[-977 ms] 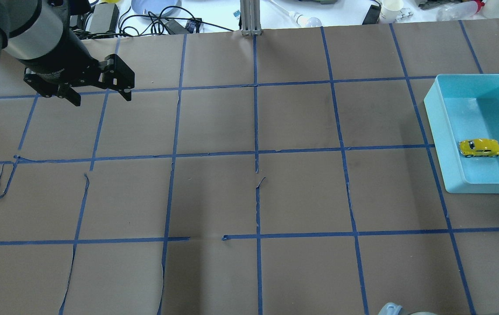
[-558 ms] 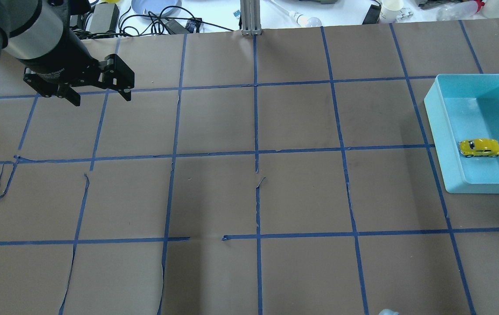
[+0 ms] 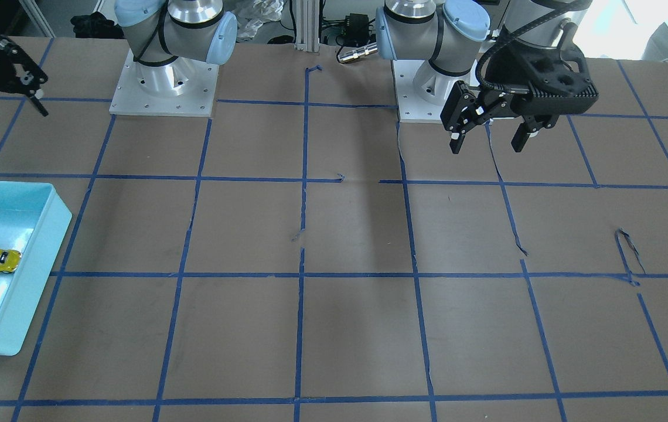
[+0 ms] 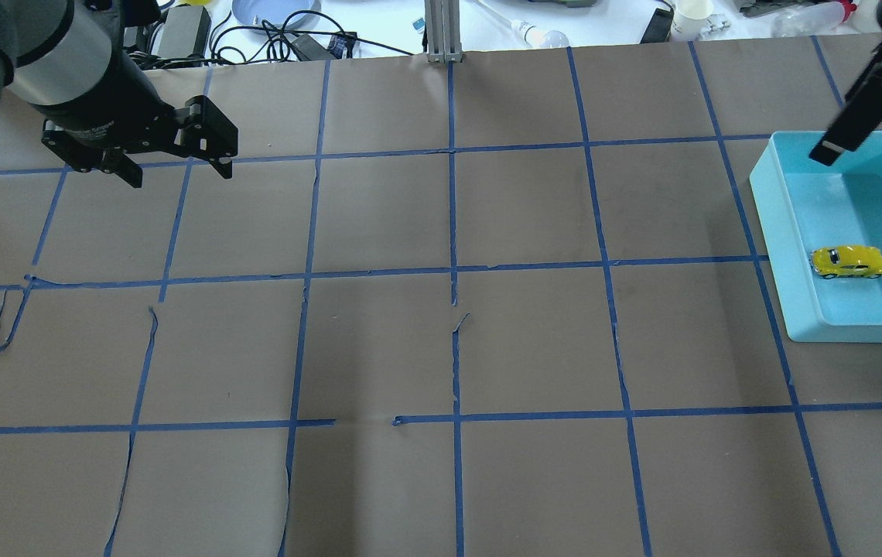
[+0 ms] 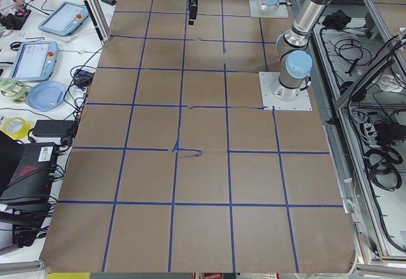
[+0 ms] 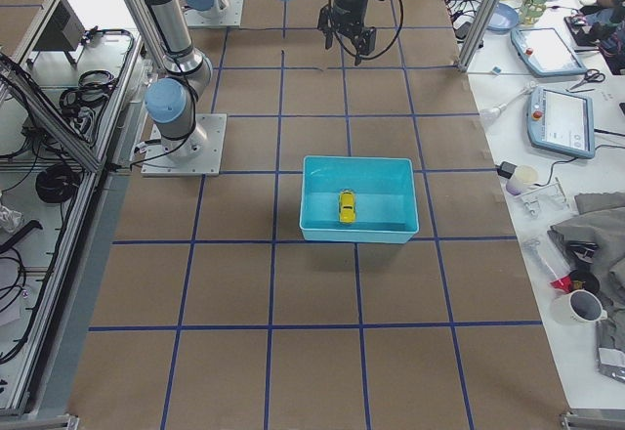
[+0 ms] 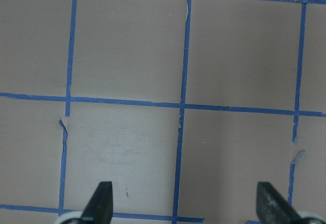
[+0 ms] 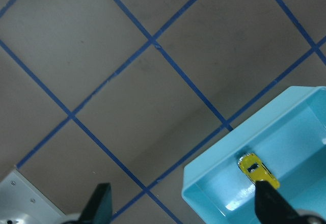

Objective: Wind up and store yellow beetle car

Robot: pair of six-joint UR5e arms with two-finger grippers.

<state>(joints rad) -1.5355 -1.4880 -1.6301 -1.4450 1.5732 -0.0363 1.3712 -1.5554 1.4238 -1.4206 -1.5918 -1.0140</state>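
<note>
The car (image 4: 848, 261) sits on its wheels on the bin (image 4: 767, 193) floor, one end against the left wall, so it looks stored and the job seems about done. The open floor beside it leaves room for fingers on either side should it need lifting again. The right gripper (image 8: 186, 203) hangs high over one bin corner, jaws apart and holding nothing. The left gripper (image 4: 180, 176), jaws apart too, waits well away from the bin

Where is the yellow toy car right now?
In the overhead view, the yellow toy car lies on the floor of the light-blue bin at the table's right edge, toward the bin's near wall.
</note>
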